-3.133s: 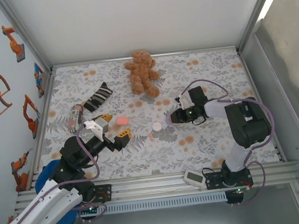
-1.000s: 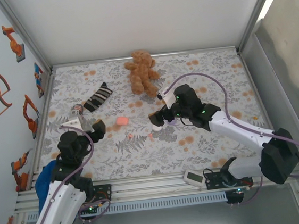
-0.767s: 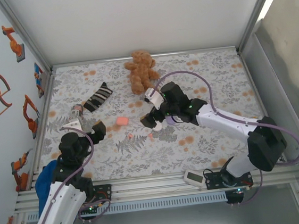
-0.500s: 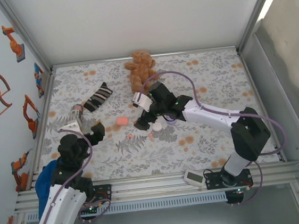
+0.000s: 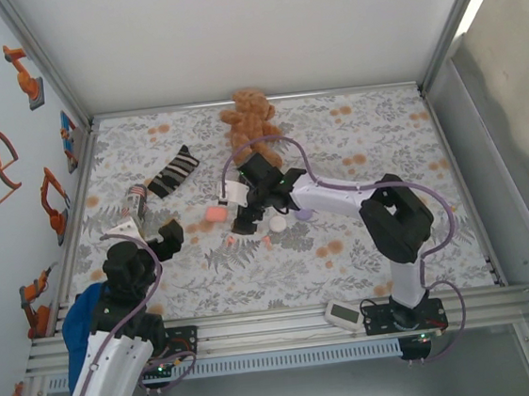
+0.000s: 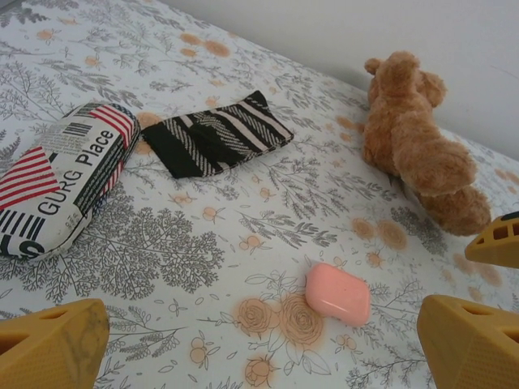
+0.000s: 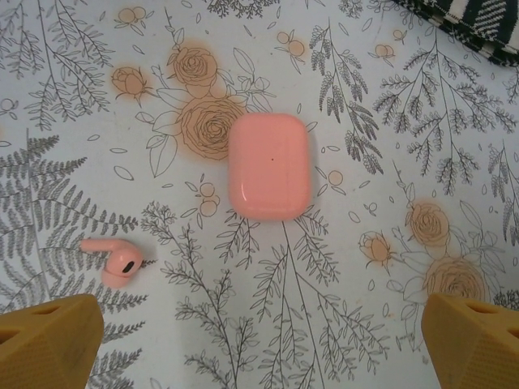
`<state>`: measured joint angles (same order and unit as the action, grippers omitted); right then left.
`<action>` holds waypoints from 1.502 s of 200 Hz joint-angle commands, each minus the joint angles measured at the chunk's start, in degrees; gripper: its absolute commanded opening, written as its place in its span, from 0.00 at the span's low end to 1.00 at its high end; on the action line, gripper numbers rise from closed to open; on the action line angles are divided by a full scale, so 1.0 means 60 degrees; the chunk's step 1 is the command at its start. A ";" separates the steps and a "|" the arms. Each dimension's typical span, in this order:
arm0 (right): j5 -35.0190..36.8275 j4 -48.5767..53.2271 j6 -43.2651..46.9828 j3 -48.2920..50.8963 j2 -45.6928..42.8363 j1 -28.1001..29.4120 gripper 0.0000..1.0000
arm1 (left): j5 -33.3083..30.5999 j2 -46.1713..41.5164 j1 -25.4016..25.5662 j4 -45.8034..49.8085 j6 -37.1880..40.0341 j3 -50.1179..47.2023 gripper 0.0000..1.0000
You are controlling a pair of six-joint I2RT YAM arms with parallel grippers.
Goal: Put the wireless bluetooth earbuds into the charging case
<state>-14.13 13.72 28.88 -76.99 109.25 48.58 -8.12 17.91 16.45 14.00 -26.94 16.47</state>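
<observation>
On the floral mat point(image 5: 381, 138), your right gripper point(image 7: 259, 344) hangs wide open and empty above the closed pink charging case point(image 7: 269, 164). Your left gripper point(image 6: 259, 344) is likewise wide open, holding nothing. One salmon-pink earbud point(image 7: 120, 259) lies near the case, not touching it.

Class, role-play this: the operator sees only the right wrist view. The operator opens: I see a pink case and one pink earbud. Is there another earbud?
Observer: Yes, a second pink earbud lies near a white round case.
Operator: Where is the left hand?
Observer: The left hand is open, facing the pink case.
Operator: Anything at the far edge?
Observer: A teddy bear lies there.
</observation>
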 commanded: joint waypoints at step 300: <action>-0.0427 0.2567 0.0123 -0.4675 0.4281 0.0122 0.42 | -0.0372 -0.0540 -0.0068 0.0516 -0.0334 0.0022 0.96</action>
<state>-16.86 27.40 29.82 -103.94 133.82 49.21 -9.63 15.31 16.40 16.40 -28.27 16.47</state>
